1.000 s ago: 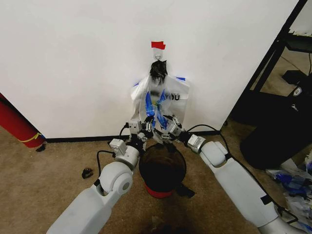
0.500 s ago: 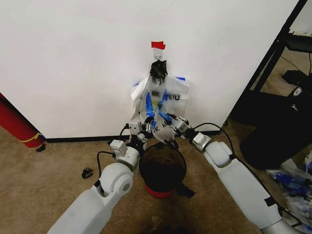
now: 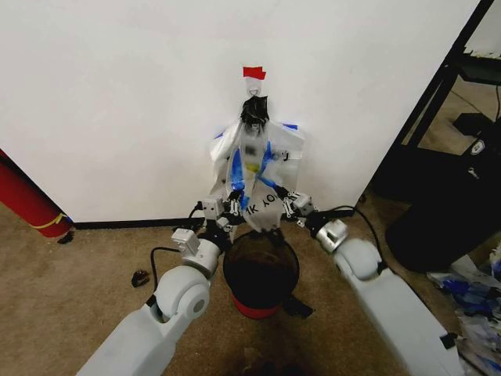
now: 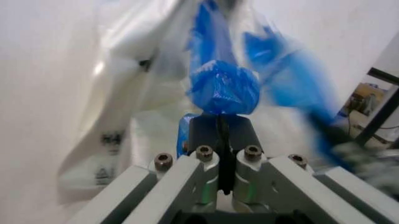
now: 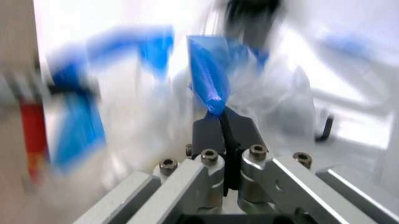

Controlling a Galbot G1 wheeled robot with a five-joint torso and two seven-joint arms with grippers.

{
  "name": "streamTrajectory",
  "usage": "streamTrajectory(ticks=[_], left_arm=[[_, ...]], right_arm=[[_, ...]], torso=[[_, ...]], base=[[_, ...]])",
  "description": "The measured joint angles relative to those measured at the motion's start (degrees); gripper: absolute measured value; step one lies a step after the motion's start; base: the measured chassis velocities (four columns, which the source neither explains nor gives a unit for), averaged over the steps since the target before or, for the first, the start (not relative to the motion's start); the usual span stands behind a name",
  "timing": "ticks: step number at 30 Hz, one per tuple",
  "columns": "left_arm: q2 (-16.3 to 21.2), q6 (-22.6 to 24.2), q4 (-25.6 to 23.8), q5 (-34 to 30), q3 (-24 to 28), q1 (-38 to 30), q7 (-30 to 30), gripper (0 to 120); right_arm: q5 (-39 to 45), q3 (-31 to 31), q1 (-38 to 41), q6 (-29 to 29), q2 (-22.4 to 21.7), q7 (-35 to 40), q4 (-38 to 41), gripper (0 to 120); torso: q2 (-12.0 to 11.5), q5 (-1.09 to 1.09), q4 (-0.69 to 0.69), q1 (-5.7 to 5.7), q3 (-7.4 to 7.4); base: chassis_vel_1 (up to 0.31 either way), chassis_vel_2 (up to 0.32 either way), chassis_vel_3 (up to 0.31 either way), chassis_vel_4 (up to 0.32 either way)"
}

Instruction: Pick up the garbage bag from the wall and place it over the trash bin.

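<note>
1. Garbage bag: hangs flat vs. wall; top bunched dark at hook under red tape; long axis vertical, hook down to bottom hem; hem sits just above trash bin.
2. Trash bin: on carpet, close to wall, directly below bag; mouth open upward; between the two forearms.
3. Left gripper: at bag's lower left side; wrist view shows jaws pressed together on a blue fold of the film; pinching bag.
4. Right gripper: at bag's lower right side, roughly level w/ left; wrist view shows jaws closed on a blue-and-clear fold; pinching bag.
5. Key relation: both pinch pts lie above bottom hem, either side of bag's vertical axis; hook end is straight above, bin mouth straight below and slightly toward robot; neither arm clearly nearer, grip approx. symmetric.
6. Judgement: bag not yet off hook; top must lift clear of hook before the hem can spread over rim; risk is thin film tearing at hook or slipping from one pinch, leaving the opening lopsided.
7. Nearby, no bearing: red roll at left; black rack at right.
</note>
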Motion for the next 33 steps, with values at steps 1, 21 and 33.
streamTrajectory(ticks=[1, 21, 33], left_arm=[[0.0, -0.6, -0.3, 1.0, -0.6, 1.1, 0.0, 0], [-2.5, -6.6, -5.4, 20.3, -7.6, 16.2, -3.9, 0], [-3.0, -6.6, -6.3, 23.9, -9.6, 19.8, -6.1, 0]], right_arm=[[2.1, 0.8, -2.0, 1.3, 0.4, 0.1, 1.9, 0], [-5.5, 13.2, -28.8, 17.9, 1.3, -8.6, 13.7, 0], [-7.4, 18.1, -34.1, 25.3, 0.9, -16.0, 12.4, 0]], torso=[[0.0, 0.01, 0.00, 0.00, 0.00], [0.0, 0.01, 0.00, 0.00, 0.00], [0.0, 0.01, 0.01, 0.00, 0.00]], base=[[0.000, 0.000, 0.000, 0.000], [0.000, 0.000, 0.000, 0.000], [0.000, 0.000, 0.000, 0.000]])
